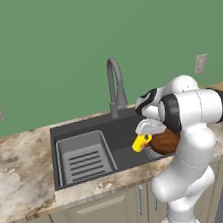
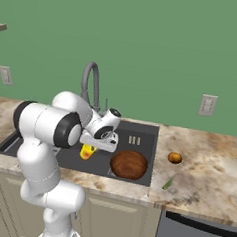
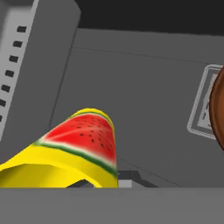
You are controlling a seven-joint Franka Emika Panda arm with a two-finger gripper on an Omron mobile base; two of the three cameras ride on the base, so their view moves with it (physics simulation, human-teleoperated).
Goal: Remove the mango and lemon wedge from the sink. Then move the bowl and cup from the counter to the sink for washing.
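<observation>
While the cup (image 1: 141, 143) hangs over the sink (image 1: 61, 136) for washing | fingers (image 2: 89, 149) pinching it | bowl (image 2: 129, 165) already inside | mango (image 2: 175, 157), lemon wedge (image 2: 167, 183) on desk (image 2: 207, 172).

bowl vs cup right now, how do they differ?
The bowl is wide, round and reddish-brown; the cup is small, narrow and yellow, with a watermelon print. The bowl rests in the sink; the cup hangs tilted in the shut gripper. Both are over the basin.
</observation>
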